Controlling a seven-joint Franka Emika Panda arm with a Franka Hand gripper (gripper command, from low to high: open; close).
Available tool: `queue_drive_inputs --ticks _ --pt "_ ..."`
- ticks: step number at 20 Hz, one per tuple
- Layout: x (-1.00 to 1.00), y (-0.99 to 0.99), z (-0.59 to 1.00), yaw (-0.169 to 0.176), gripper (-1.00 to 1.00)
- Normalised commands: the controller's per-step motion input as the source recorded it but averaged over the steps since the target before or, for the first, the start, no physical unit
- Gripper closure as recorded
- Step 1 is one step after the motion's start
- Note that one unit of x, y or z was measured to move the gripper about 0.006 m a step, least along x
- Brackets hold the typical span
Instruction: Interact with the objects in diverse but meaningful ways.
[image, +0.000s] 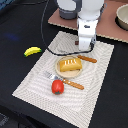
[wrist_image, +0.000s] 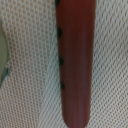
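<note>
Your claw (image: 86, 48) hangs low over the woven placemat (image: 35, 80), and its fingers are hidden behind the white wrist housing in the exterior view, so you cannot tell how far they are spread or whether they have hold of anything. Right at the claw lies a wooden cutlery handle (wrist_image: 76, 60): the wrist view shows it filling the picture as a long, smooth reddish-brown rod with a rounded end and a row of small dark marks along one edge, lying flat on the mat's mesh weave. In the exterior view you see its orange-brown end (image: 88, 59) poking out just below the claw toward the exterior view's right. Just beyond it from the claw sits the golden-yellow ridged bread loaf (image: 69, 64) on a small round plate (image: 63, 73). Farther from the claw, past the plate, the red tomato (image: 58, 87) rests beside a fork (image: 65, 80). The yellow banana (image: 32, 50) lies well apart, off the mat on the dark table.
</note>
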Motion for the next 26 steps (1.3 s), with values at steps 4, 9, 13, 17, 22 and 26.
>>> queue_drive_inputs --ticks 4,9,13,17,22,26 --pt "0.0 0.14 -0.09 0.0 1.0" --pt "0.0 0.17 -0.08 0.0 1.0" --pt "0.0 0.18 0.02 0.001 1.0" --pt "-0.22 0.07 0.9 -0.012 1.0" --pt "-0.29 0.0 1.0 -0.046 1.0" --pt "-0.34 0.0 1.0 -0.007 1.0"
